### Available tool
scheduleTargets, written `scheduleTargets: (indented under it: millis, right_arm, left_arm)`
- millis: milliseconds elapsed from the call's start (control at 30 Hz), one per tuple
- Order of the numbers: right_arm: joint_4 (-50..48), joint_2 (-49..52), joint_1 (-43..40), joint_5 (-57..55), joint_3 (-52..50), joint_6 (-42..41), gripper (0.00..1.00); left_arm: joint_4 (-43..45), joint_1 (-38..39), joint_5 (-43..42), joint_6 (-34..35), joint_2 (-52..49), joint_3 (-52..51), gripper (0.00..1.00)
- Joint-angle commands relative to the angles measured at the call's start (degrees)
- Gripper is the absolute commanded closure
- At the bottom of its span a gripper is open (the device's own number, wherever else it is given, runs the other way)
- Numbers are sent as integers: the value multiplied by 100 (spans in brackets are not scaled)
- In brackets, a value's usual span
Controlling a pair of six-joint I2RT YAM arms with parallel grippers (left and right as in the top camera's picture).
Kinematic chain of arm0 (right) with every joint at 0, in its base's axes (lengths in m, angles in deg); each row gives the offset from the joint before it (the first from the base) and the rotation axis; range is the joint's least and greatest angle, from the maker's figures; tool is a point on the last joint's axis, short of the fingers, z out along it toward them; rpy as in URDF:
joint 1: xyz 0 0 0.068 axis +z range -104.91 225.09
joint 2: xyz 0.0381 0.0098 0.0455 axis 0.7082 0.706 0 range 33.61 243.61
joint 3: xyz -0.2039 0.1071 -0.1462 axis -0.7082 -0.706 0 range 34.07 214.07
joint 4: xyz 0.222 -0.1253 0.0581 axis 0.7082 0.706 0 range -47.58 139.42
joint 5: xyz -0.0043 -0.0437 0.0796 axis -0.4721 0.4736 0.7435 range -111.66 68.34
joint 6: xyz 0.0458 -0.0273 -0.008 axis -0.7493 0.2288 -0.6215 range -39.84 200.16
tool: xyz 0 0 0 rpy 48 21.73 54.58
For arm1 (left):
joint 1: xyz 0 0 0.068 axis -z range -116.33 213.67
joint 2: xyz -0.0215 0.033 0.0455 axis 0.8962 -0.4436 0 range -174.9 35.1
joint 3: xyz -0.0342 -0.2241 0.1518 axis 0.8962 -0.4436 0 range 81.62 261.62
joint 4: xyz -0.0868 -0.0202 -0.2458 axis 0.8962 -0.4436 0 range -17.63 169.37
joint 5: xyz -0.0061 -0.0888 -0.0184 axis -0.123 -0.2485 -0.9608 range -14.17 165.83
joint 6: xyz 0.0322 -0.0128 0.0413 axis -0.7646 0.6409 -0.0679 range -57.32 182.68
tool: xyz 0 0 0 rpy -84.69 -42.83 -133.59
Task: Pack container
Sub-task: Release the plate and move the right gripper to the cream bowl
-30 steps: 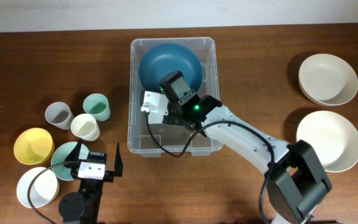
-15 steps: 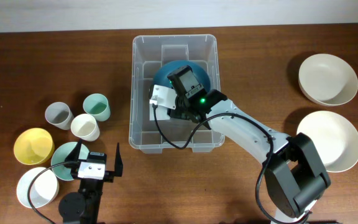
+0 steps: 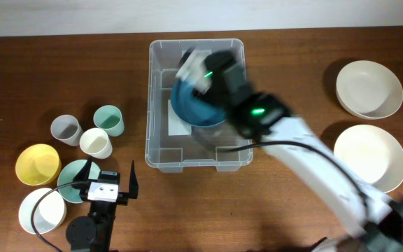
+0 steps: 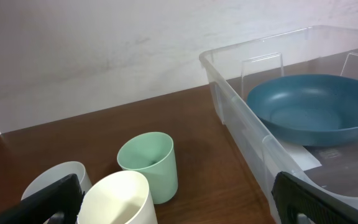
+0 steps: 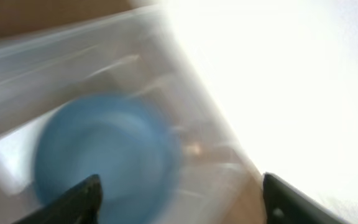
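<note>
Left hand (image 4: 176,184) and right hand (image 5: 182,182) open.

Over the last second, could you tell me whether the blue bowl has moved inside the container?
Yes. The blue bowl has shifted from the container far wall toward its middle, and now partly covers the white label.

Even light; right-wrist view blurred, seemingly overexposed.
</note>
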Motion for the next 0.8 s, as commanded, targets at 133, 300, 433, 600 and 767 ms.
scheduleTargets:
  millis: [133,300,433,600,767]
  right_arm:
    - [835,-208,-2382,-509,234,-1320,17]
    - [1193,522,-3832,326,234,-1443,17]
    - [1193,1241,-4594,855,234,-1399,17]
    - [1211,1941,-4854,896,234,-1097,17]
    - [1193,2406,-4850,1014,234,-968,17]
  left_arm:
    - [-26,13,-83,-70,39,-11,1]
    - [-26,13,-81,-70,39,-11,1]
    - [-26,13,-81,-70,39,-11,0]
    - [-26,13,-83,-70,39,-11,1]
    - [-26,13,-83,-70,39,-11,1]
